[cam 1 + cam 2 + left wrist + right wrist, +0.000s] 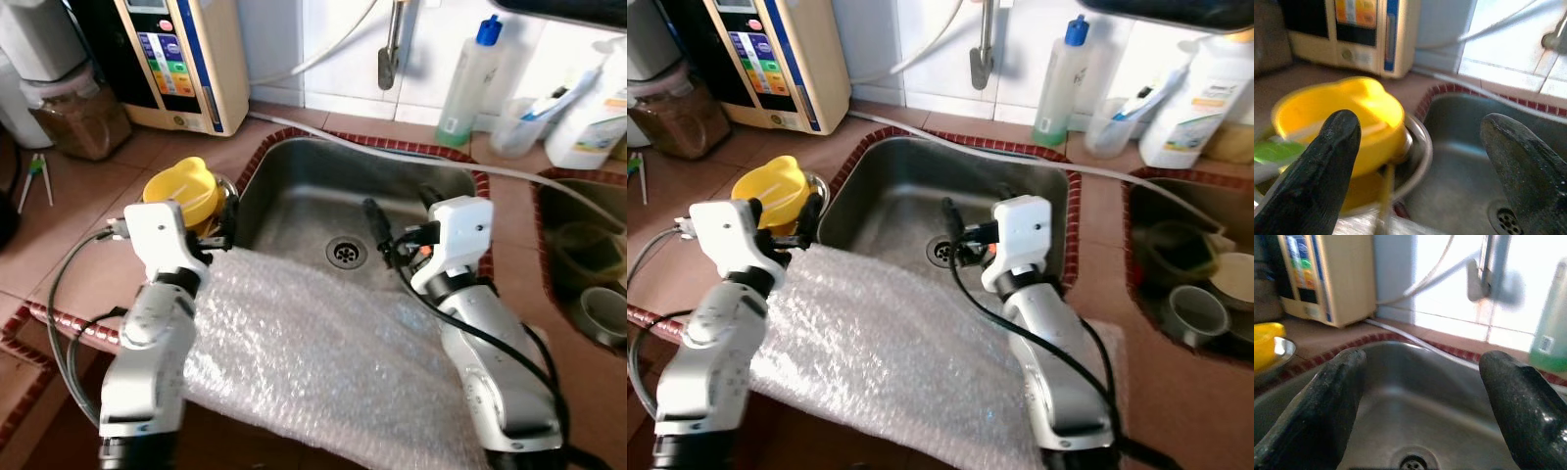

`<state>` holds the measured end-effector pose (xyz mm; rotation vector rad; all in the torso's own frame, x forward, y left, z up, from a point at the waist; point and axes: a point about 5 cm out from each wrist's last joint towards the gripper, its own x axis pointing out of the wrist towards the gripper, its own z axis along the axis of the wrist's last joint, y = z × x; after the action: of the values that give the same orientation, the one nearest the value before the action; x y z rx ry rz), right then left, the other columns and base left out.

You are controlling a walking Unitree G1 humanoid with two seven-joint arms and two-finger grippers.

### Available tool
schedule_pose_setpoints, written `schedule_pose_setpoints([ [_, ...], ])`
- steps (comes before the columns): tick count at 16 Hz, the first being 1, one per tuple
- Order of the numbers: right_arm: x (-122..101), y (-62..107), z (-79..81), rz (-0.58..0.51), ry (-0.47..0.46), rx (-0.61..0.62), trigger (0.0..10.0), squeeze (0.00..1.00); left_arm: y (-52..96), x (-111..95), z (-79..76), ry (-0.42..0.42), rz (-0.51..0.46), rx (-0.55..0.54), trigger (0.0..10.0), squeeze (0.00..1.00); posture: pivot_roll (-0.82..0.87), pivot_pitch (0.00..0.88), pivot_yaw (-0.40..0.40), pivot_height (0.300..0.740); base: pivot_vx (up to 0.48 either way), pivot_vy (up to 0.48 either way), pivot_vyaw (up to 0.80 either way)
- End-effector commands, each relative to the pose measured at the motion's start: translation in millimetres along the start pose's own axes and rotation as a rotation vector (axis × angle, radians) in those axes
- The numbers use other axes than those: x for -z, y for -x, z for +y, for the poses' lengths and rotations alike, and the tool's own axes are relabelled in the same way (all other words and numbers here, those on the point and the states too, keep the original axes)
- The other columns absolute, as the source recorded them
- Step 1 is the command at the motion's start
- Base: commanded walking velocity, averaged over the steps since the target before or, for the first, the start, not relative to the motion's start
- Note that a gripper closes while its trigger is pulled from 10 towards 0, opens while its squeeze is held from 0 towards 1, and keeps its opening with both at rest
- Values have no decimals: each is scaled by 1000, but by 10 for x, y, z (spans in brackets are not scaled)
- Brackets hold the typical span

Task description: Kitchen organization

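Nearest you, a sheet of crinkled bubble wrap point(313, 352) drapes over the front rim of the steel sink point(294, 196). Your left gripper point(1420, 161) hangs open just before the glossy yellow bowl point(181, 191), nested in a metal dish point(1420, 152). Your right gripper point(1420, 396) gapes empty above the drain point(345, 253). Beyond stands a green-filled bottle point(468, 83); its label is unreadable.
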<state>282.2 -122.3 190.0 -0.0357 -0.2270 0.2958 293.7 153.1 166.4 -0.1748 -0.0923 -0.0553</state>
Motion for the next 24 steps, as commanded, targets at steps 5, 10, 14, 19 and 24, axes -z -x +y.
schedule_pose_setpoints([
  [5,-17,11,10,-8,-3,0,10000,0,-2,-27,17,-52,-14,-15,10000,0,-63,146,46,740,0,0,0],
  [10,-49,38,103,-27,-39,-93,10000,0,-22,-133,199,-115,-68,-144,10000,0,-64,138,47,740,0,0,0],
  [14,-56,60,235,-21,-65,-211,10000,0,-40,-75,201,-85,-46,-147,10000,0,-69,130,44,740,0,0,0],
  [19,-40,133,415,11,-105,-376,10000,0,-98,24,174,-20,-4,-126,10000,0,-76,128,40,740,0,0,0],
  [24,-56,155,449,17,-132,-425,10000,0,-191,15,209,-3,-10,-146,10000,0,-88,129,39,740,0,0,0],
])
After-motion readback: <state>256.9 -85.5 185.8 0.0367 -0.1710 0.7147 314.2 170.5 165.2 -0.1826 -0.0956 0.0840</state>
